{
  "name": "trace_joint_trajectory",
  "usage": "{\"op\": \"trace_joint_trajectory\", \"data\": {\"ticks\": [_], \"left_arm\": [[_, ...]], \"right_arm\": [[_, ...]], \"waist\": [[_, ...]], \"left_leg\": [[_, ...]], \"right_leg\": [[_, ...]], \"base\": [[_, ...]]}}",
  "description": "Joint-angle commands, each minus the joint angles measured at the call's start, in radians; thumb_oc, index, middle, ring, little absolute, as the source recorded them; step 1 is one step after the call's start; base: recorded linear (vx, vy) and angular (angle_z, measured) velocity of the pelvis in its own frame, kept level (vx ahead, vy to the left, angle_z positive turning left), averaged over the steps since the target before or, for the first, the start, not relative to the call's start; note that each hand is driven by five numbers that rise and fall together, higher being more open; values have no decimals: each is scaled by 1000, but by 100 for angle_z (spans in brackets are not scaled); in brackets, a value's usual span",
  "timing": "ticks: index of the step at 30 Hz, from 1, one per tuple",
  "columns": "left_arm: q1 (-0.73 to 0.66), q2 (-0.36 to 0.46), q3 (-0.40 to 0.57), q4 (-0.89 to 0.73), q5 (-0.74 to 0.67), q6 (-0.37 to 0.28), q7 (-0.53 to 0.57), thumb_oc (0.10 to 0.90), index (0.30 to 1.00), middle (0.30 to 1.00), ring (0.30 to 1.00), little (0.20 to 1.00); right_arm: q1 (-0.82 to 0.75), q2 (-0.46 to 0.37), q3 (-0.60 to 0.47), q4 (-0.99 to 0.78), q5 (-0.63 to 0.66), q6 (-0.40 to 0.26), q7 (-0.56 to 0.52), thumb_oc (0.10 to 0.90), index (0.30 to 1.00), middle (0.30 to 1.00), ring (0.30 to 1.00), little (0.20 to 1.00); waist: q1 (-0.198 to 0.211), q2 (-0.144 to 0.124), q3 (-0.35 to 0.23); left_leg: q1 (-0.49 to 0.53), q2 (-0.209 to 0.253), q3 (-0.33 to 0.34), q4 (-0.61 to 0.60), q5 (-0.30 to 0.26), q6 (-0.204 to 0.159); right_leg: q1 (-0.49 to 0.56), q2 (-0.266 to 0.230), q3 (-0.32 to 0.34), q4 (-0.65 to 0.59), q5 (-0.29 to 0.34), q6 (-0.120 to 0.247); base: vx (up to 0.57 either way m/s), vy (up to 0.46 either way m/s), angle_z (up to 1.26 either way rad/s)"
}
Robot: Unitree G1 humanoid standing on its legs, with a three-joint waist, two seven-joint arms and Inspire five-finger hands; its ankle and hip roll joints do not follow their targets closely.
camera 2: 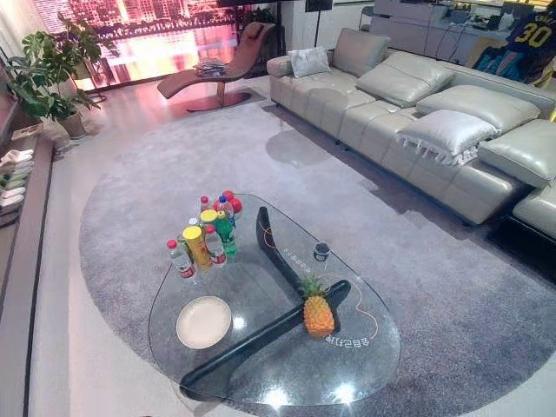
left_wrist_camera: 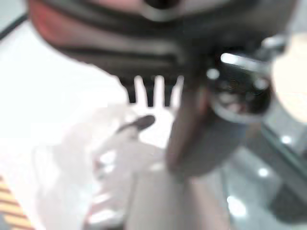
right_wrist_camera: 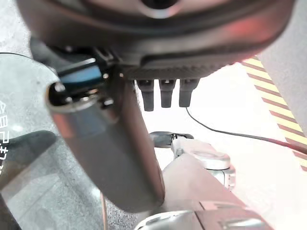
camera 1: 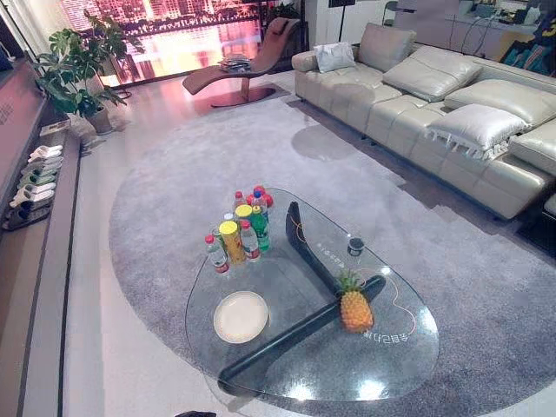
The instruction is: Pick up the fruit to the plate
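bottles (camera 1: 239, 230) and a small dark cup (camera 1: 354, 247) stand on a glass coffee table (camera 1: 300, 365) upon a round grey rug (camera 1: 174, 187), sofa (camera 1: 417, 100) beyond.

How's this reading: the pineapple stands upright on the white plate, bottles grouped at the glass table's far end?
No: the left eye view shows the pineapple upright on the glass table, apart from the white plate. The rest holds.

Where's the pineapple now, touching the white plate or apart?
Apart. Left eye view shows bare glass tabletop between pineapple and white plate.
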State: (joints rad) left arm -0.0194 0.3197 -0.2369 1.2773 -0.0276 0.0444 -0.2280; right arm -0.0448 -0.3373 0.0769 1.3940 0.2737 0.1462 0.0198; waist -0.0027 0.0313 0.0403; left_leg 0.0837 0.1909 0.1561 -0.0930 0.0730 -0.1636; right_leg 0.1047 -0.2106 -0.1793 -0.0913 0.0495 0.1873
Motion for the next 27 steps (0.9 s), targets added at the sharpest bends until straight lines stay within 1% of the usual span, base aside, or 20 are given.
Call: {"op": "trace_joint_trajectory", "data": {"ticks": [1,4,27], "left_arm": [[-69,-12,5,71,11,0,-16,800,900,900,900,900],[-67,-11,6,69,-1,-17,-22,800,900,900,900,900],[-69,-12,6,66,-2,-8,-26,800,900,900,900,900]], "right_arm": [[-79,3,-6,47,-23,-4,-9,800,900,900,900,900],[-79,1,-7,42,-26,0,-7,800,900,900,900,900],[-75,4,-6,41,-21,-5,-10,800,900,900,900,900]], "waist": [[13,-18,33],[12,-20,35],[14,-21,36]], "left_leg": [[39,27,0,6,-53,17],[38,28,1,6,-52,16],[32,29,-1,6,-50,16]], "right_leg": [[-19,-62,-7,4,32,15],[-19,-61,-6,4,33,15],[-23,-61,-10,4,34,15]], "base": [[-101,-3,-42],[0,0,0],[0,0,0]]}}
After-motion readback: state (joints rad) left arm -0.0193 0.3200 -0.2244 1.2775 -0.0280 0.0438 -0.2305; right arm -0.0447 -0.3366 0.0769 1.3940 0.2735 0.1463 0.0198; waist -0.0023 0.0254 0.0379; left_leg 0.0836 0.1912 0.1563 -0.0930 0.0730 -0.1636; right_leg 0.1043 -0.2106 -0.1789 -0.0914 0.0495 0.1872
